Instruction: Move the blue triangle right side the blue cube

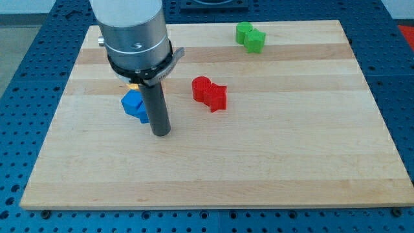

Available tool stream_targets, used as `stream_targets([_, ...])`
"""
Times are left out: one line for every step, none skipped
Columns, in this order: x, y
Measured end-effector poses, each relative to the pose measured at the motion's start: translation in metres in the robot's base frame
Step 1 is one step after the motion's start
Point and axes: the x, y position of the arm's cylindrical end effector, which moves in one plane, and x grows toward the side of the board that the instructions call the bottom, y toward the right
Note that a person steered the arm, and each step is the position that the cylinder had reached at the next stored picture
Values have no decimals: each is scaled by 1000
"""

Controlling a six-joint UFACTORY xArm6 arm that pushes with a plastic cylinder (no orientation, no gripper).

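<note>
My tip (160, 133) rests on the wooden board (272, 155) at the view's left of centre. Two blue blocks (134, 105) sit pressed together just left of the rod, touching or nearly touching it. The rod hides part of them, so I cannot tell which is the triangle and which the cube. A sliver of a yellow or orange block (133, 85) shows just above the blue ones, mostly hidden under the arm's body.
A red cylinder (202, 87) and a red block (217, 98) sit together right of the rod. Two green blocks (250, 37) sit together near the board's top edge. The arm's grey body (132, 29) covers the top left of the board.
</note>
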Motion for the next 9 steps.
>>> stream_targets([-4,0])
stream_targets([-11,-4])
stream_targets([-11,-16])
stream_targets([-11,-24])
stream_targets([-16,-24])
stream_targets([-18,-24])
stream_targets([-20,-24])
stream_targets([-21,-20])
stream_targets([-17,-14])
